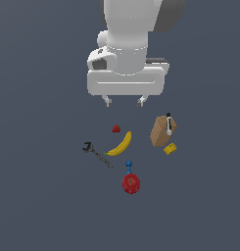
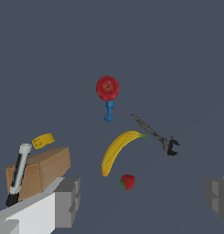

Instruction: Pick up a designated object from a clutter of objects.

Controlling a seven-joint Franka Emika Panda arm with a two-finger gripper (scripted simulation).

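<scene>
The tiny bright blue item (image 1: 128, 166) with a short stem and wider head lies on the floor right beside the red apple (image 1: 131, 183). It also shows in the wrist view (image 2: 109, 111), touching the apple (image 2: 107, 87). My gripper (image 1: 125, 102) hangs open and empty high above the clutter, over the strawberry (image 1: 116, 128). Its two fingers (image 2: 67, 201) stand wide apart in the wrist view. The yellow banana (image 1: 120, 144) lies between the strawberry and the blue item.
A dark wrench (image 1: 97, 154) lies at the exterior view's left of the banana. A brown box (image 1: 162, 131) with a black-and-white marker (image 1: 168, 123) on it and a yellow block (image 1: 170, 148) sit at the exterior view's right.
</scene>
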